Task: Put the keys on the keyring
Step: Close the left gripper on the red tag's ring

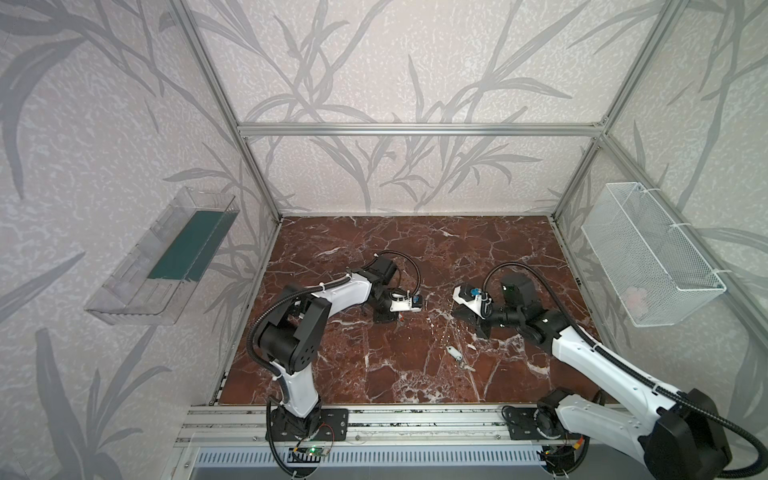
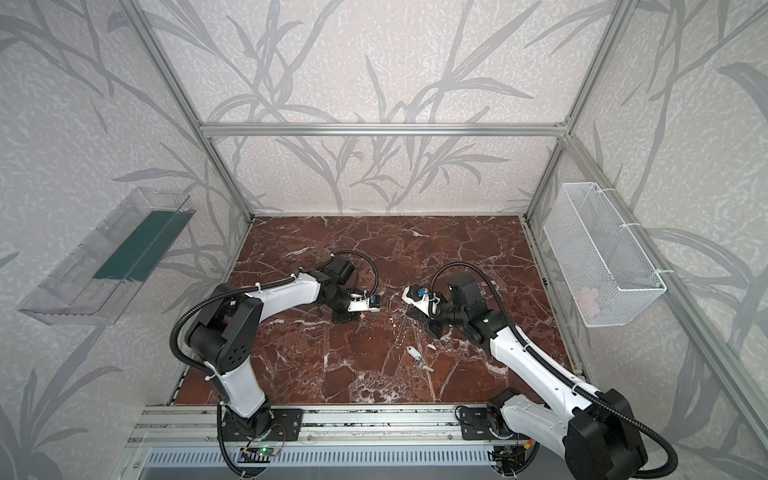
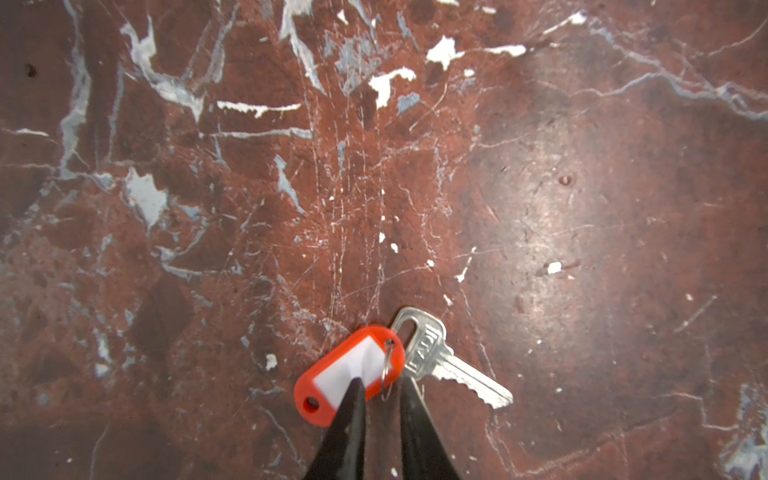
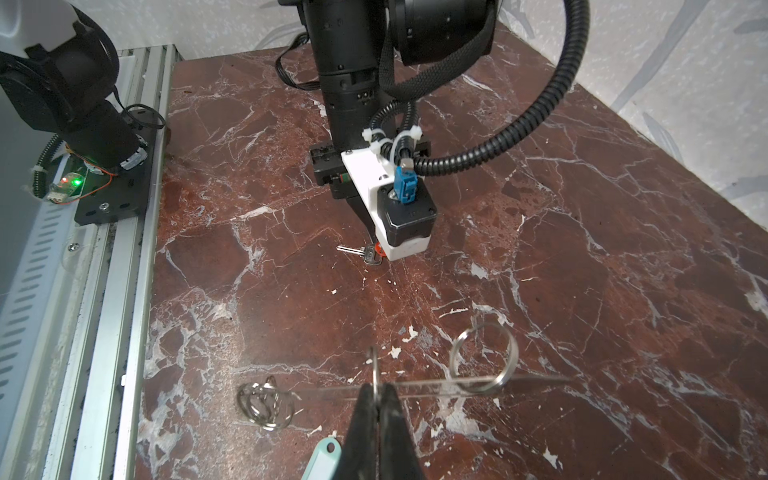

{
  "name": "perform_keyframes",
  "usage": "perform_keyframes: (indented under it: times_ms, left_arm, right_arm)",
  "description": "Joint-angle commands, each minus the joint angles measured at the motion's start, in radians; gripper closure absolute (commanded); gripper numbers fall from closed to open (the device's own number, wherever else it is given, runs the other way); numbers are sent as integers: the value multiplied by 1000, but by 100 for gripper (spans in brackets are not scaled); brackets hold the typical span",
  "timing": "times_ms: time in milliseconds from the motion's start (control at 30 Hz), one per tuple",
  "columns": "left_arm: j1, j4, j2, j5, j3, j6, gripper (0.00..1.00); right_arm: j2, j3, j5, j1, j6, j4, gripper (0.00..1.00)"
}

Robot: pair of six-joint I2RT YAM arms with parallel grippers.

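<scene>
Left of centre on the marble table (image 1: 332, 249), the left gripper (image 3: 382, 383) straddles the small-ring end of the red-tagged key (image 3: 430, 355), probably to lift it. Whether its narrowly parted jaws pinch anything cannot be told. Right of centre, the right gripper (image 4: 376, 388) is clamped on the keyring (image 4: 434, 385), held edge-on, presumably to present its rings. Nearer, the pale-tagged key (image 1: 454, 353) lies free. Both top views barely show the keyring, and its outline is unclear.
</scene>
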Motion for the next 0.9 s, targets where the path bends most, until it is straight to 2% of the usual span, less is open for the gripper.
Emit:
perform_keyframes:
  times_ms: [0,333,400,667,767,867]
  left_arm:
    - [-1,-33,18,16,11,33,84]
    - [-13,-26,32,11,3,91,87]
    - [-14,-23,32,7,-1,92,91]
    - [-14,-14,7,0,3,52,100]
    - [-14,-19,-5,2,3,50,100]
    - [-14,-27,-33,19,3,-16,100]
  right_arm:
    - [2,37,-10,2,-10,-2,100]
    - [2,33,-8,3,-11,-1,100]
    - [2,33,-8,3,-11,-1,100]
    - [-1,32,-7,2,-11,-1,100]
    - [-4,31,-5,3,-9,-1,100]
    - [-11,24,4,3,-7,2,100]
